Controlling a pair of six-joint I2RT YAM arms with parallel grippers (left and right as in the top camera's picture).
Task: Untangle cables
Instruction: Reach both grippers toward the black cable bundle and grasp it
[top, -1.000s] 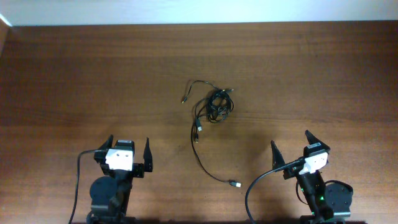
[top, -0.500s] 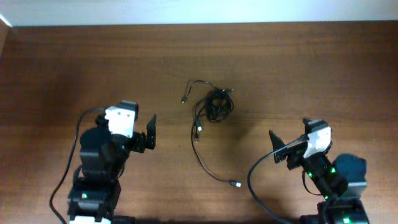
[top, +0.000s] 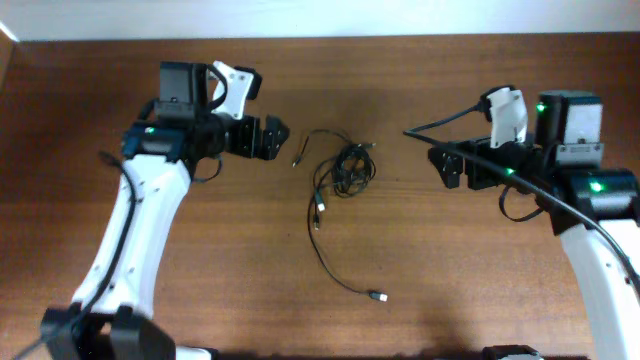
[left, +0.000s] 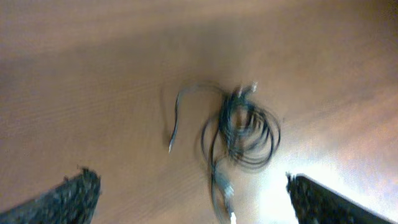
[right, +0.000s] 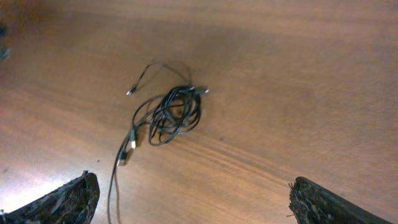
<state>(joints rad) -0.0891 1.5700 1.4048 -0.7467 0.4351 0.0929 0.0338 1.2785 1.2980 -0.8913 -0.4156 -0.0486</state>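
- Likely, a grab into the thin black cables (top: 349, 168), one knotted clump mid-table toward the far edge, would cinch the loops or drag everything.
- One long tail (top: 335, 268) trails toward the near edge; the cord count is unclear.
- Two pincers flank it: the left gripper (top: 275, 140) and right gripper (top: 446, 168), both spread wide and empty.
- One brown wooden table (top: 520, 80).

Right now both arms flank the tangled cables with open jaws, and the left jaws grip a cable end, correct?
Not quite. The left jaws grip nothing: the left wrist view shows them open and clear of the cables. The rest stands.
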